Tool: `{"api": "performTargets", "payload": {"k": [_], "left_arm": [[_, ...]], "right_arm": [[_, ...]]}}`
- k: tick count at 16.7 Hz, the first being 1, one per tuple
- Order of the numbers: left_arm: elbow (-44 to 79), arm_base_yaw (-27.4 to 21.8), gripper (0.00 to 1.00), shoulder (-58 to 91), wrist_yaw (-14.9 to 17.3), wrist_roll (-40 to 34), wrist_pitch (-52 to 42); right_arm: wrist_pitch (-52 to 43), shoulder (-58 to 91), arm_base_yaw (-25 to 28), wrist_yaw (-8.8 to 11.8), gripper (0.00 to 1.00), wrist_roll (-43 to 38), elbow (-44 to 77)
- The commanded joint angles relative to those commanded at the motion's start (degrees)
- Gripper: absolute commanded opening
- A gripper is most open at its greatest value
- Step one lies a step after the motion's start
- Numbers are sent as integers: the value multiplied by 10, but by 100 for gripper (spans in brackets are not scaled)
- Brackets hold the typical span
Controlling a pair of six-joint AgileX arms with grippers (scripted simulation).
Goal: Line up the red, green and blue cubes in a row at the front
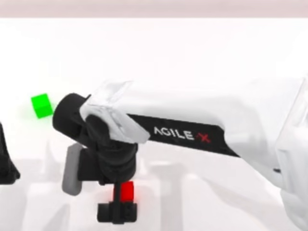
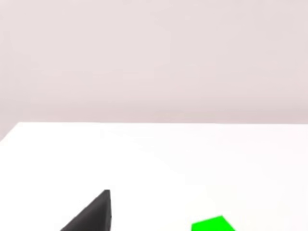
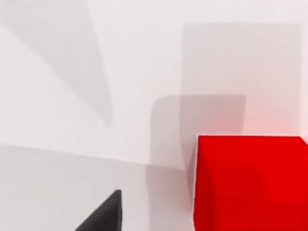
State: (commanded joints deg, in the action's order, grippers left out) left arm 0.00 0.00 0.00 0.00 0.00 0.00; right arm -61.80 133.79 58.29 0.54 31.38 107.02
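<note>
The red cube (image 1: 126, 191) rests on the white table near the front, left of centre. My right arm reaches across the table, and its gripper (image 1: 118, 211) stands open right at the cube. In the right wrist view the red cube (image 3: 250, 183) looms large, with a gap between it and one dark finger (image 3: 106, 214). The green cube (image 1: 41, 105) sits on the table at the far left and also shows in the left wrist view (image 2: 211, 224). My left gripper (image 1: 7, 166) is parked at the left edge, open, a finger (image 2: 94, 214) showing. The blue cube is hidden.
The right arm's white body (image 1: 192, 130) covers much of the table's middle and right. The table's far edge (image 2: 154, 123) meets a pale wall.
</note>
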Motion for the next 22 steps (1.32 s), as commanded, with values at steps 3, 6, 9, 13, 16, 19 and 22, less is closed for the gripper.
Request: {"api": "performTargets", "payload": {"k": [3,6,9,13,16,19,22], "left_arm": [[0,0,100,0,0,0,0],[0,0,100,0,0,0,0],[0,0,100,0,0,0,0],[0,0,100,0,0,0,0],[0,0,100,0,0,0,0],[5,-1,100,5,0,3,-4],[56,-4,100,55,2,35,-37]], "right_arm": [[0,0,0,0,100,0,0],[-10,-1,0,0,100,1,10],[-68,-9,0,0,100,0,57],[-139,-23,2,0,100,2,115],[-142,-25,2,0,100,2,118],[-137,-28,-3,1,100,1,113],[-100,-78,-28,6,100,-10,70]]}}
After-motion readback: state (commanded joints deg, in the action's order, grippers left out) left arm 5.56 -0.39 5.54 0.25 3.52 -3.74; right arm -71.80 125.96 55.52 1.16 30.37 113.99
